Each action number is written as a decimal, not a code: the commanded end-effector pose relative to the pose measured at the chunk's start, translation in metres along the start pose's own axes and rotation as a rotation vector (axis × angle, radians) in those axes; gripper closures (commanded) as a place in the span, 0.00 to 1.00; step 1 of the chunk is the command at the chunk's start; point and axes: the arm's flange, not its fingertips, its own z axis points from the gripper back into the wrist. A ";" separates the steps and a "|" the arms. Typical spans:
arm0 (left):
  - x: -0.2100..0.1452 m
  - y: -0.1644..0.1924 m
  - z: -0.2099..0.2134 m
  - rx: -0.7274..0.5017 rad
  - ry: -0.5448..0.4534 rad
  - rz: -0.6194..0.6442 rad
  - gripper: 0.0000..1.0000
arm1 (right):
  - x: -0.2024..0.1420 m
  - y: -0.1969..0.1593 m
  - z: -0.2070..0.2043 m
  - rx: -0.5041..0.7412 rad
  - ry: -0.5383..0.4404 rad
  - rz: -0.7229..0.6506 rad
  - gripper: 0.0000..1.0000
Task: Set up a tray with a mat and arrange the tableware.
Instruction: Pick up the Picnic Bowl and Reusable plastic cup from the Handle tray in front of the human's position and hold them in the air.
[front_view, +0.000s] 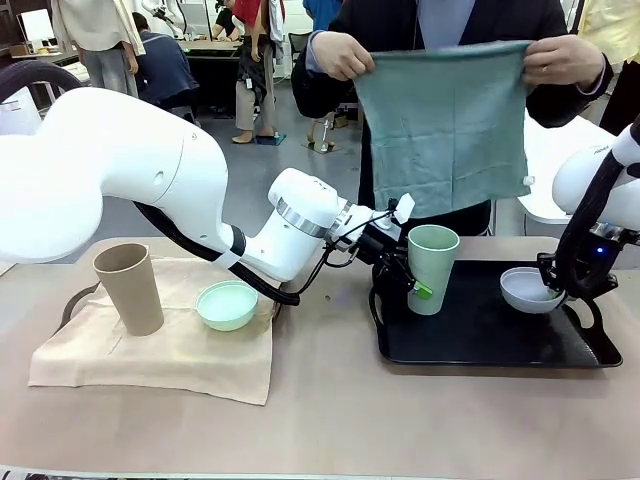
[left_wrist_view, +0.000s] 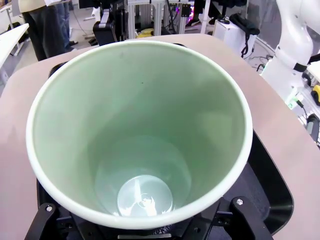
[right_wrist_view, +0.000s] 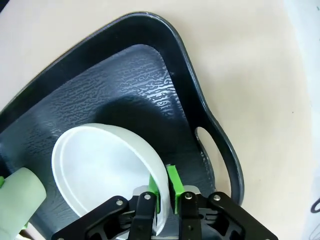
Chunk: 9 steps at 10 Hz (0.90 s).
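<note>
Left of table (front_view: 330, 400): tan cup (front_view: 130, 288) upright at 9 o'clock on a beige cloth (front_view: 150, 355), mint bowl (front_view: 227, 305) just beside it toward 3 o'clock, both on the cloth.

Centre: left pincer (front_view: 405, 280) grasps the pale green cup (front_view: 431, 268) around its lower body. The cup stands upright at the 9 o'clock end of the black tray (front_view: 480, 335); left wrist view looks straight down into it (left_wrist_view: 140, 135). Whether its base rests on the tray or is just off it, cannot tell.

Far side, 12 o'clock: person's hands (front_view: 342, 55) hold a green mat (front_view: 445, 125) spread out above the tray.

Right: right pincer (front_view: 560, 285) clenched on the rim of the white bowl (front_view: 530, 288) at the tray's 3 o'clock end; right wrist view shows one pad (right_wrist_view: 173, 184) outside the bowl wall (right_wrist_view: 100, 165), one inside.

Judgement: tray is being cleared so the mat can go in. To do this well: lift cup and bowl straight up, keep the cup vertical, keep the rim pinch firm so the bowl does not swing, and hold both clear of the mat's path.
</note>
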 end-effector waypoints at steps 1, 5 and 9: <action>0.002 0.000 0.002 0.006 0.002 0.011 0.77 | -0.002 -0.006 -0.015 0.010 0.018 0.004 1.00; 0.012 -0.018 0.025 0.030 0.018 0.053 1.00 | -0.002 -0.005 -0.010 -0.005 -0.004 0.009 1.00; 0.093 -0.078 0.098 0.097 0.008 0.059 1.00 | -0.042 0.005 0.087 0.089 -0.081 0.128 1.00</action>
